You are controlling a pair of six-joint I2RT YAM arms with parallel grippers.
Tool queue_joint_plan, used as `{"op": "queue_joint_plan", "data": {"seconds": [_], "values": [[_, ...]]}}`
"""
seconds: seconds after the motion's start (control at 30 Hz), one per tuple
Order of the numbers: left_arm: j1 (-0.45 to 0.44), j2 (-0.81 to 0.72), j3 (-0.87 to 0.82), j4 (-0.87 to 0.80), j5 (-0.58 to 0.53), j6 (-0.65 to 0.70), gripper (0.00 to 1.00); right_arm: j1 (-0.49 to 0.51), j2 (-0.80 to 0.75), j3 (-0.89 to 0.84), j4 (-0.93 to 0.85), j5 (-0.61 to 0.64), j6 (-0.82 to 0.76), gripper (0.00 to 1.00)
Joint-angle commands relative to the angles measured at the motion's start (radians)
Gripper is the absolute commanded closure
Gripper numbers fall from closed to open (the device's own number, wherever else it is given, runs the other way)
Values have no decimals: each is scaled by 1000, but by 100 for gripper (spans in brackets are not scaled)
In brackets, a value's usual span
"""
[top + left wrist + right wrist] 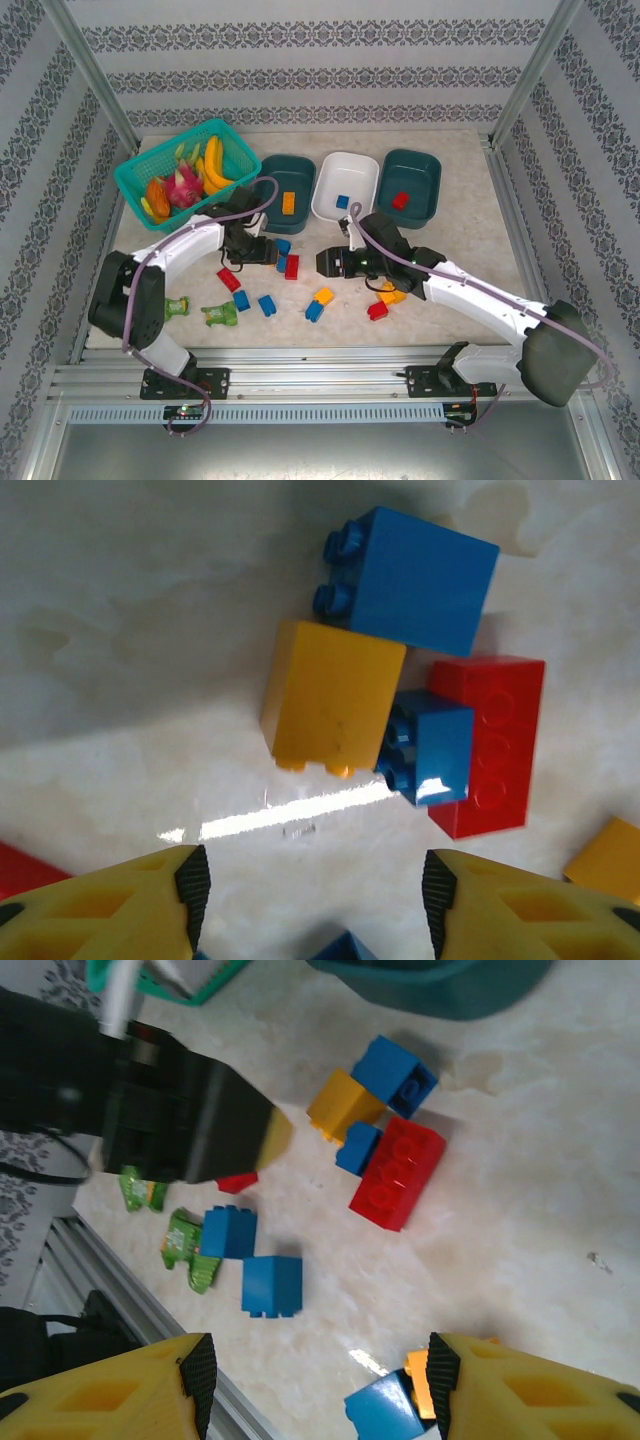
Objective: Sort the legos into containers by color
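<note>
The legos (291, 266) lay scattered on the tabletop (470, 240) at the frame's centre, below the containers (355, 175). The left fingers (120, 910) and the right fingers (110, 1390) stood apart, holding nothing.

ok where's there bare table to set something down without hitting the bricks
Widest bare patch: right side of the table, between the right teal tub, the right arm and the table edge. A thin strip runs along the front edge, below the bricks. The centre is crowded with loose bricks, the front left with green packets.
</note>
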Motion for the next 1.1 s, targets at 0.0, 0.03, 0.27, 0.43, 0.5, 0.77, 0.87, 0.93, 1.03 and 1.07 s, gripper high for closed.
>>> {"op": "queue_joint_plan", "data": {"seconds": [0.0,0.03,0.27,0.43,0.5,0.77,0.87,0.93,1.03,1.07], "values": [[4,33,38,44,-5,49,37,6,-42,-29,32,30,25,40],[3,42,41,47,-4,50,36,6,-47,-33,29,34,27,40],[-3,114,85,53,-15,64,37,5,-64,-47,14,46,37,40],[-6,152,106,52,-14,64,41,3,-50,-36,11,44,40,40],[-7,159,108,52,-12,66,41,4,-45,-34,10,44,42,40],[-19,191,123,46,-18,79,43,2,-26,-25,1,45,43,40],[-21,210,133,43,-33,83,48,0,-21,-20,0,44,43,40],[-25,220,141,36,-42,84,52,0,-20,-17,-2,42,43,40],[-31,222,146,32,-59,88,53,-2,-17,-13,-3,40,43,40],[-33,219,146,29,-67,90,54,-3,-17,-13,-3,40,43,40]]}}
